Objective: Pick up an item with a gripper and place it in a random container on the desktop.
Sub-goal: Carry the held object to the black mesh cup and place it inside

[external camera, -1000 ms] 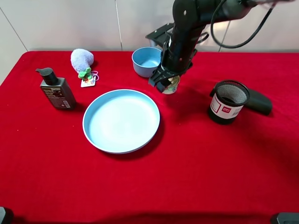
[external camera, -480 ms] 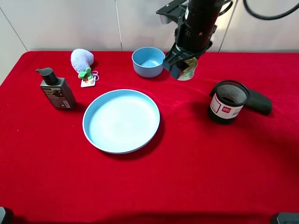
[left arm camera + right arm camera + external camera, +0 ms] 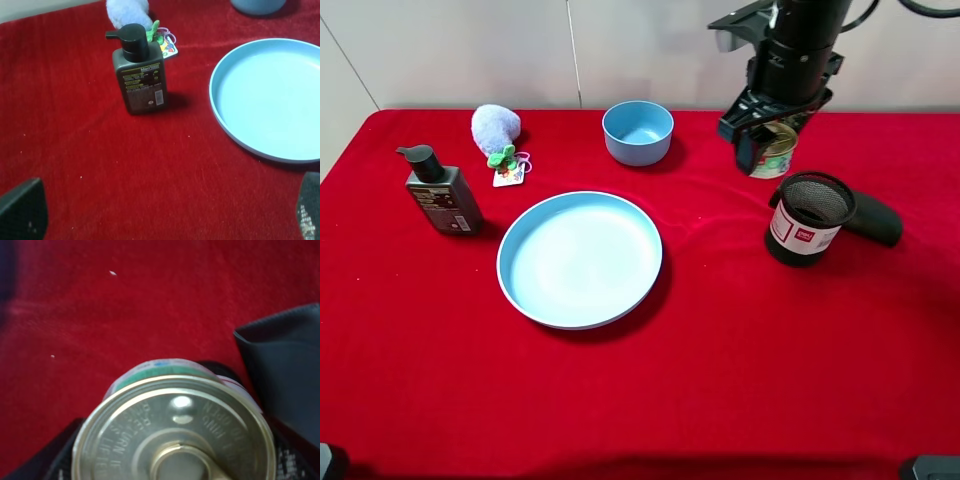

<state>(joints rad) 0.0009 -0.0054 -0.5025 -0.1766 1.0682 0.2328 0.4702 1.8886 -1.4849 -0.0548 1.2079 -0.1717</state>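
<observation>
My right gripper (image 3: 765, 152) is shut on the small tin can (image 3: 775, 152) and holds it in the air above the red desktop (image 3: 720, 350), just behind and left of the black wire-mesh cup (image 3: 807, 217). The right wrist view shows the can's gold lid (image 3: 175, 427) close up between the black fingers (image 3: 285, 390). The cup stands upright with its white-and-red label facing front. My left gripper (image 3: 165, 215) hangs open over the cloth near the plate's front left; only its finger tips (image 3: 22, 207) show.
A light blue plate (image 3: 520, 240) lies mid-table, a light blue bowl (image 3: 638, 131) behind it. A dark pump bottle (image 3: 440, 192) and a lilac plush toy (image 3: 496, 130) stand at the left. A dark object (image 3: 875, 217) lies behind the mesh cup.
My right gripper has carried the can to the right and up, from beside the bowl to just behind the mesh cup. The left arm has not moved.
</observation>
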